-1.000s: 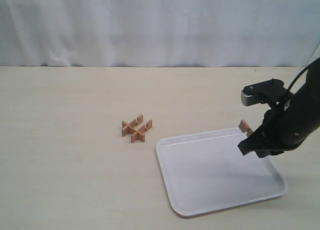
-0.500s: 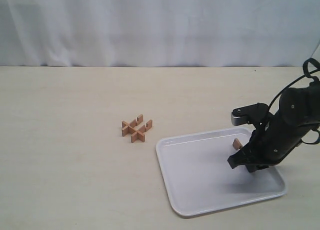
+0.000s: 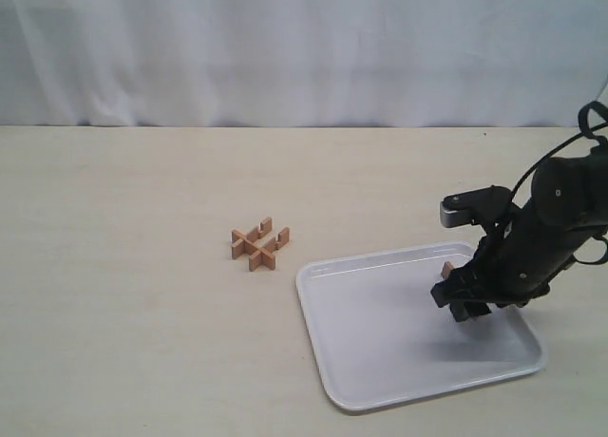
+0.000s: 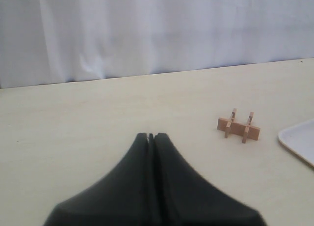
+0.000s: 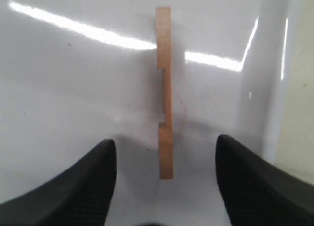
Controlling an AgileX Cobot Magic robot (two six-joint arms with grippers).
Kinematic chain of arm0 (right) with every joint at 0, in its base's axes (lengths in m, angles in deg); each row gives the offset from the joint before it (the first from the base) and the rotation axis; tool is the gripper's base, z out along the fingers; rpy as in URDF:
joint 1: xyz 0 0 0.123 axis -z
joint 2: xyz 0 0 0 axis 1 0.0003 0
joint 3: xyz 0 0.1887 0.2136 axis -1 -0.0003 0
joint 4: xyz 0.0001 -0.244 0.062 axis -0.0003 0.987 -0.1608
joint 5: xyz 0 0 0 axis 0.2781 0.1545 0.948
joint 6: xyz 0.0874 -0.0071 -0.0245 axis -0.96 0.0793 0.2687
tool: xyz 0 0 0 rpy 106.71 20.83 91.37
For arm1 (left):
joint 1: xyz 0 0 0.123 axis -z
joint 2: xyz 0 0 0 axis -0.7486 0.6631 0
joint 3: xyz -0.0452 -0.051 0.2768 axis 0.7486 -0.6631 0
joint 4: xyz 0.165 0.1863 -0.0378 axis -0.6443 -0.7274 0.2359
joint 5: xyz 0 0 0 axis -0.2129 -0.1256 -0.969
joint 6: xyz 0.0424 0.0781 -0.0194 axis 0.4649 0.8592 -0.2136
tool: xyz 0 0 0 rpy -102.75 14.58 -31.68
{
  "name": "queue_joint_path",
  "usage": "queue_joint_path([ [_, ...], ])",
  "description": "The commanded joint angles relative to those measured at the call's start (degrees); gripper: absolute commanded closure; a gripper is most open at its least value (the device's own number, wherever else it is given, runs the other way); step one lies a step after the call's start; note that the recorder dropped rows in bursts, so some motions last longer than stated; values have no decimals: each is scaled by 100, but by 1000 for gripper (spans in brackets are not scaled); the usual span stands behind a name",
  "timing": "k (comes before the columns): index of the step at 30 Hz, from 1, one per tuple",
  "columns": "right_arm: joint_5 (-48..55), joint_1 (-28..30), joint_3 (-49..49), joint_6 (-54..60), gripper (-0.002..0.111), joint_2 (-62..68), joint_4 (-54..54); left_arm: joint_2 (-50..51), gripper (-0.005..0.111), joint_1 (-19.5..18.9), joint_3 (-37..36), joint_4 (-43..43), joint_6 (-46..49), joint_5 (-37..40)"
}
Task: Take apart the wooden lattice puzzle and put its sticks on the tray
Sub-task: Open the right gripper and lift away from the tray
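Note:
The wooden lattice puzzle [image 3: 259, 244] sits on the table left of the tray and also shows in the left wrist view [image 4: 239, 127] as a long bar crossed by two sticks. One notched stick [image 3: 446, 269] stands on its edge on the white tray [image 3: 380, 323], near the tray's far right rim. My right gripper [image 3: 458, 300] hangs low over it, open, with the stick [image 5: 165, 88] free between the fingers [image 5: 83, 186]. My left gripper [image 4: 151, 135] is shut on nothing, short of the puzzle, and is out of the exterior view.
A pale curtain closes off the back of the beige table [image 3: 142, 313]. A corner of the tray [image 4: 300, 140] shows in the left wrist view to the right of the puzzle. The tray's raised rim [image 5: 277, 88] runs close beside the stick.
My right gripper came down and leftward from above the tray's far rim, carrying the stick. The stick now rests on the tray. The puzzle has not moved.

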Motion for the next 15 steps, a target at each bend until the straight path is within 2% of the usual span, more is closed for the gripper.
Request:
queue_joint_path([
  [1, 534, 34, 275, -15, 44, -438, 16, 2, 107, 6, -13, 4, -18, -66],
  [4, 734, 34, 359, -15, 44, -716, -53, 2, 107, 6, -13, 4, -18, -66],
  [10, 718, 13, 359, 22, 44, -1247, -938, 2, 107, 6, -13, 4, -18, -66],
  [15, 681, 13, 359, 966, 51, -1323, -1939, 2, 107, 6, -13, 4, -18, -66],
])
